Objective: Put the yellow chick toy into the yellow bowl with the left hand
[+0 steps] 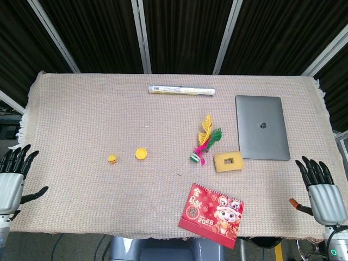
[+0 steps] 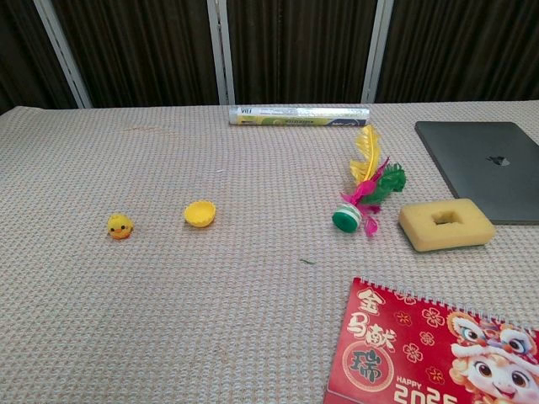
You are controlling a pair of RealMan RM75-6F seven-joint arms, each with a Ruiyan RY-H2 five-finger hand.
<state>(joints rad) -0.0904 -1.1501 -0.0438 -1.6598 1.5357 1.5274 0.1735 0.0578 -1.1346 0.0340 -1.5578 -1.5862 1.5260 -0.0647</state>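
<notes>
Red calendar (image 2: 438,349) set at the table's near edge, yellow chick toy (image 2: 120,225) seen on the cloth just left of the yellow bowl (image 2: 200,213), apart from it, left hand (image 1: 12,179) and right hand (image 1: 322,190) held at the table's sides, fingers spread wide, nothing grasped.

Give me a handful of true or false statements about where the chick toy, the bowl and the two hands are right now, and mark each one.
1. The yellow chick toy lies inside the yellow bowl. False: it sits on the table cloth beside the bowl, apart from it.
2. The left hand holds nothing, fingers apart. True.
3. The right hand grips the yellow sponge. False: it is empty at the table's edge, away from the sponge.
4. The laptop is closed. True.
5. The feather shuttlecock lies between the bowl and the sponge. True.
6. The red 2025 calendar stands at the far edge by the tube. False: it is at the near edge.
</notes>
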